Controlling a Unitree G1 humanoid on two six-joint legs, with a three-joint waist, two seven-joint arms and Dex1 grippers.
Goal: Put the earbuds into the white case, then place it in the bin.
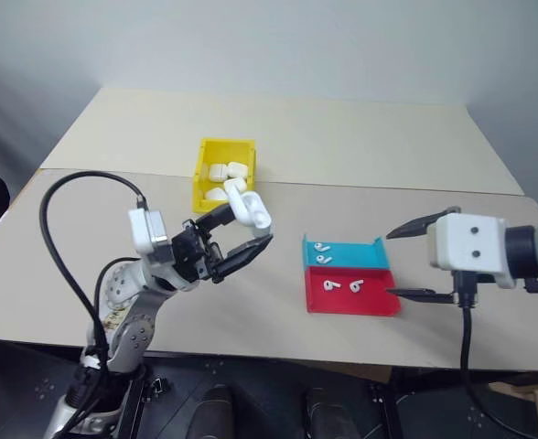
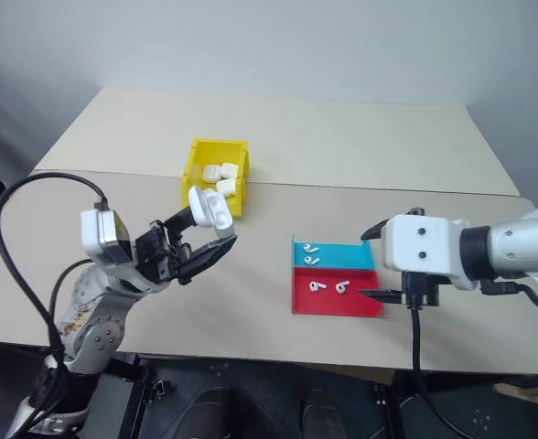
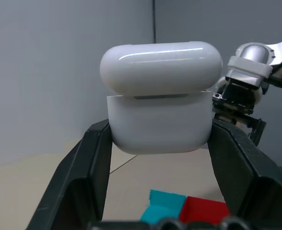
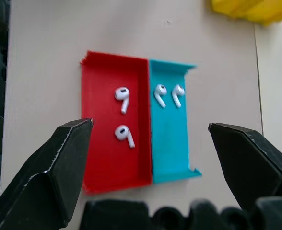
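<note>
You will find nothing to read here: no text, label, brand, number or sign can be made out on anything in these views. The glossy white rounded case (image 3: 161,98), the bright yellow plastic bin (image 1: 203,174), the shallow red tray (image 4: 101,148), the shallow blue tray (image 4: 172,143) and the tiny white earbuds (image 4: 123,98) all show plain, unmarked faces, and so does the beige surface (image 1: 360,137).

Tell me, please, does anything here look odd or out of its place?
Nothing is spilled or damaged. One detail: the white case, held in the left gripper, has its lid wide open. The earbuds lie in the red tray and blue tray.
</note>
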